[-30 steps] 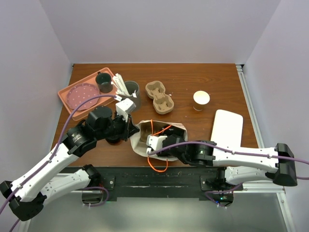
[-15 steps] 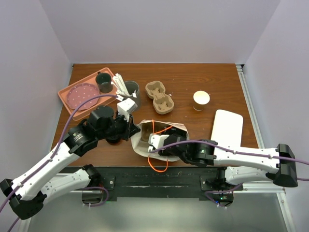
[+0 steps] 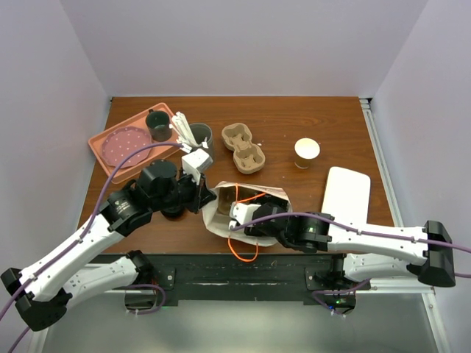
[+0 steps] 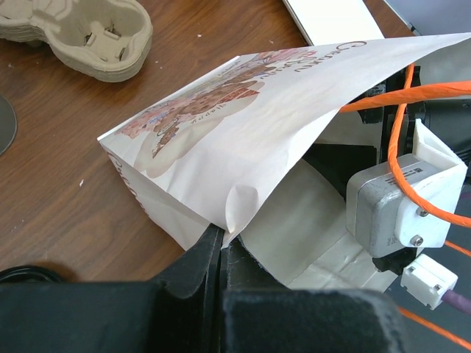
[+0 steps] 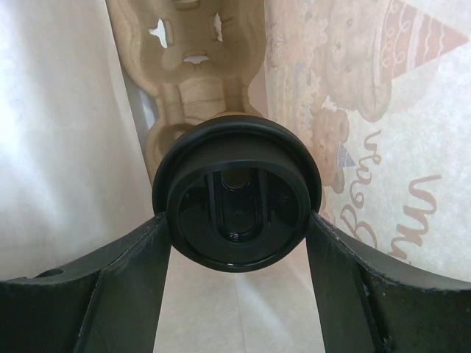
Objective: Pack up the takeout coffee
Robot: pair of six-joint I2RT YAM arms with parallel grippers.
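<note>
Soft, even overhead light, faint shadows on the table (image 3: 294, 121); paper bag (image 5: 59, 110) glows translucent; wrist views blur at their near edges.

**Wood-brown table (image 3: 309, 118), printed white bag (image 4: 243, 125)**
Bag: white with brown bears and brown lettering, orange cord (image 4: 395, 147) across it. Pink tray (image 3: 96, 140) at ten o'clock, speckled maroon plate (image 3: 122, 145). Tan carrier (image 3: 243, 148) at twelve; tan, white-topped cup (image 3: 307, 151) at two. Black lid (image 5: 237, 206).

The brown wooden bench (image 3: 294, 121) carries a pink tray (image 3: 99, 143) at its far left corner, with a grey tumbler (image 3: 202, 136) just beside it. A cardboard cup carrier (image 3: 244, 147) sits mid-bench and a small tan cup (image 3: 307, 151) further right. A flat white board (image 3: 346, 195) lies by the right edge, and a paper bag (image 3: 215, 217) rests near the front.
</note>
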